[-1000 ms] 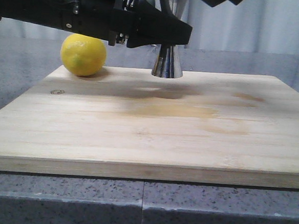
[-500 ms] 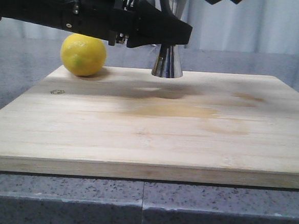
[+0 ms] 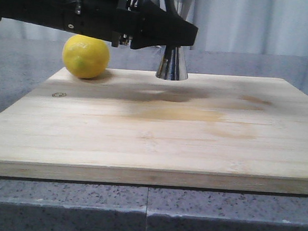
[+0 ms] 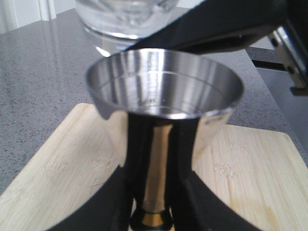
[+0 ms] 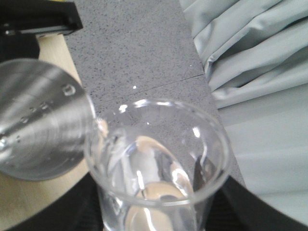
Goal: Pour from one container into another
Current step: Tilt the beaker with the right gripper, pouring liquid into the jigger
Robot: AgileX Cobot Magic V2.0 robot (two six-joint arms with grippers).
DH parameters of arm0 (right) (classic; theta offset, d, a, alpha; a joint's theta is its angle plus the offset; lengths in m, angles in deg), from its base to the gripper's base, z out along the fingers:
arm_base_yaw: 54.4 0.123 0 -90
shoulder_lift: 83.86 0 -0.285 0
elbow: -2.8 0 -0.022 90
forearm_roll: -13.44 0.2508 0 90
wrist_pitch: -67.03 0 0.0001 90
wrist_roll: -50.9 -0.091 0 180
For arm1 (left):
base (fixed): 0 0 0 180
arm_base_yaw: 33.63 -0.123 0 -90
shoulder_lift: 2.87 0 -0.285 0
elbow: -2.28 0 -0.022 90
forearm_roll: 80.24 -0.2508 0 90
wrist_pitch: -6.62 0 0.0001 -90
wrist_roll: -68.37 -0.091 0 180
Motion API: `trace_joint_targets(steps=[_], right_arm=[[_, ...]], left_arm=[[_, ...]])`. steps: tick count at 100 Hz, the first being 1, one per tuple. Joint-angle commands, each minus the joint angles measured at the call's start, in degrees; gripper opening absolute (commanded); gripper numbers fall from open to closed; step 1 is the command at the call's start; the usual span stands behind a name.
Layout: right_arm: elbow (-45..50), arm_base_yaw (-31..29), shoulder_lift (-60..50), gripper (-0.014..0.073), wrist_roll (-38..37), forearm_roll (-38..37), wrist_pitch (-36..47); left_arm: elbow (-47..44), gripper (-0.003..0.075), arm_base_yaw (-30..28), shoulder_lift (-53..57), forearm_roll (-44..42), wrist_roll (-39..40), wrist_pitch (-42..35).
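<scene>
Left gripper [image 4: 150,211] is clamped around the steel jigger [image 3: 172,64], which is in the air above the wooden board [image 3: 158,131] next to a lemon [image 3: 85,57]. Right gripper [image 5: 154,211] holds the glass beaker [image 5: 156,163] up high, its lip right beside the jigger's rim.

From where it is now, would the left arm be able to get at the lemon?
Probably not without letting go first: the left gripper is shut on the jigger. The lemon sits just below that arm on the board, with nothing visibly blocking it otherwise.
</scene>
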Motion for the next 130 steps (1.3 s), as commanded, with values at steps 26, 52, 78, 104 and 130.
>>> trace_joint_targets(steps=[26, 52, 78, 104, 130], right_arm=[[-2.6, 0.1, -1.7, 0.0280, 3.3, -1.7, 2.6], [-2.6, 0.1, -1.7, 0.0280, 6.8, -1.7, 2.3], [-2.6, 0.1, -1.7, 0.0280, 9.3, -1.7, 2.1], [-2.6, 0.1, -1.7, 0.0280, 10.0, -1.7, 2.1], [-2.6, 0.1, -1.7, 0.0280, 10.9, -1.8, 2.1]], left_arm=[[1.7, 0.0134, 0.5, 2.5, 3.8, 0.3, 3.6], [1.7, 0.0134, 0.5, 2.5, 3.8, 0.3, 3.6], [1.7, 0.0134, 0.5, 2.5, 3.8, 0.3, 3.6], [1.7, 0.0134, 0.5, 2.5, 3.8, 0.3, 3.5], [1.7, 0.0134, 0.5, 2.5, 3.8, 0.3, 3.5]])
